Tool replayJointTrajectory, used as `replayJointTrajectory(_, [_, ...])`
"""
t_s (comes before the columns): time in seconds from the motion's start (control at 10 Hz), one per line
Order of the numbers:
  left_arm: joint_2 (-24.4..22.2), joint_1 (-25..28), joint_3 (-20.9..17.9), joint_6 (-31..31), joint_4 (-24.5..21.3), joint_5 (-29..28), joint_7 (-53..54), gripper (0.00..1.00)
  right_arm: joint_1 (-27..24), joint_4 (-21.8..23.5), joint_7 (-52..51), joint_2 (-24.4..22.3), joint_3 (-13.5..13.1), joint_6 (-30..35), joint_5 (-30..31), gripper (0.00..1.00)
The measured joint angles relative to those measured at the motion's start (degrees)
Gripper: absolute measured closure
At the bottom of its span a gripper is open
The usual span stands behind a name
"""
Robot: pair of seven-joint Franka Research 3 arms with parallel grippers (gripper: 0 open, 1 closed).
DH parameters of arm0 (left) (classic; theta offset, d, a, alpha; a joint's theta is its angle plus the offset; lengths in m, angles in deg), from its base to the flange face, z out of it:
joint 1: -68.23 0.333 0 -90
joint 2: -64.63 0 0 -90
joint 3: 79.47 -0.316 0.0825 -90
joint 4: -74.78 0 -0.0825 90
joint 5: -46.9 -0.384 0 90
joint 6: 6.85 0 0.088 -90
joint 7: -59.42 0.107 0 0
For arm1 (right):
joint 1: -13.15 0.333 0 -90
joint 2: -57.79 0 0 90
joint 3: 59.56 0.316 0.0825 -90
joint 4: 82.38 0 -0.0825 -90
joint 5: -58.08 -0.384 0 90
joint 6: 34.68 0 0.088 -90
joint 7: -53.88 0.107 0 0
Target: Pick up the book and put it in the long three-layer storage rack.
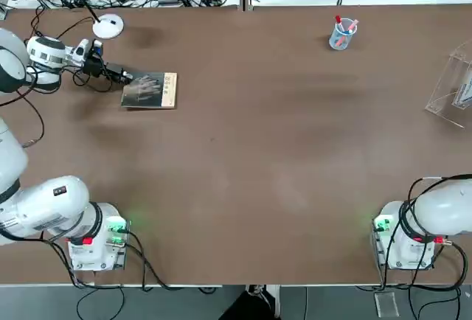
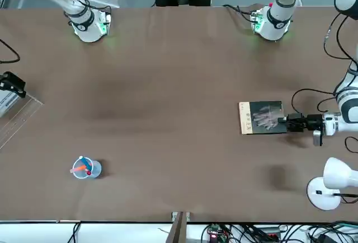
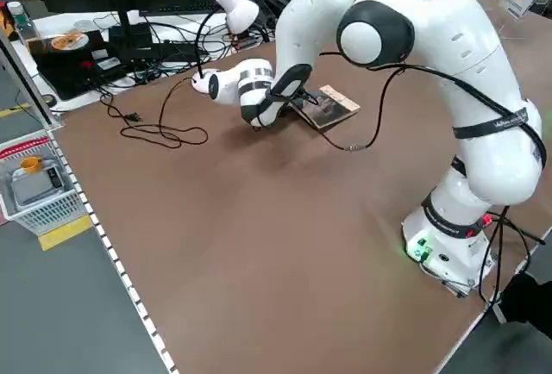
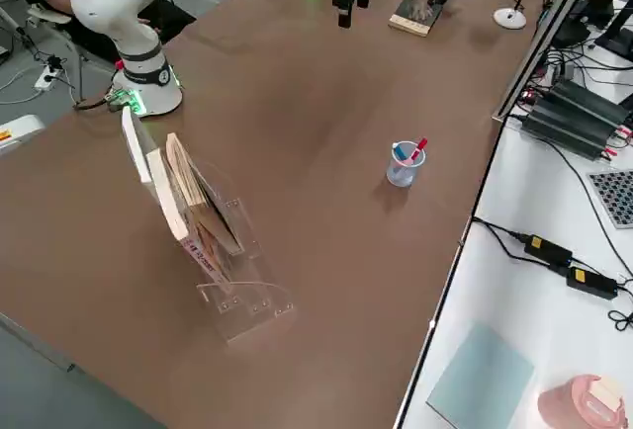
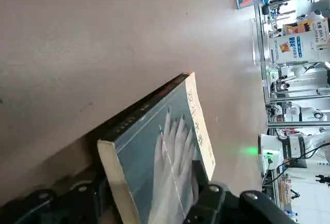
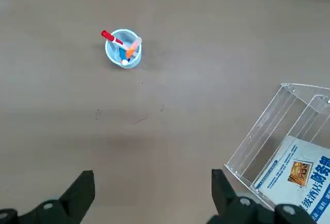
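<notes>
I see the book [image 1: 150, 90] lying tilted on the worktop [image 1: 251, 158] toward its far left corner, tan strip facing the middle. My left gripper [image 1: 122, 77] sits low at the book's outer edge, one finger under the cover and one on top, jaws around that edge; I cannot tell whether they are pressing it firmly. The white lamp [image 1: 103, 10] stands just beyond it, close to the worktop's far edge. The rack [image 1: 453, 88] sits at the right edge, well apart from the book, with booklets already in it. Between them the brown surface lies bare except for a cup of pens [image 1: 342, 32] near the far edge. My right gripper [image 6: 149, 193] hangs open above the worktop near the rack. The strip carries printed characters I cannot read.
</notes>
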Motion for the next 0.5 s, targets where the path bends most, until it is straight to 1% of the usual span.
replayJointTrajectory(0.1, [0.0,0.0,0.0,0.0,0.0,0.0,0.0,0.44,0.0,0.0,0.0,0.0,0.0,0.0,0.0,0.0])
replayJointTrajectory(0.2, [0.0,0.1,-0.1,0.0,0.0,0.0,0.0,0.44,0.0,0.0,0.0,0.0,0.0,0.0,0.0,0.0])
replayJointTrajectory(0.4, [0.0,0.1,-0.2,0.0,0.0,0.0,0.0,0.6,0.0,0.0,0.0,0.0,0.0,0.0,0.0,0.0])
replayJointTrajectory(0.5, [0.0,0.1,-0.2,0.0,0.0,0.0,0.0,0.6,0.0,0.0,0.0,0.0,0.0,0.0,0.0,0.0])
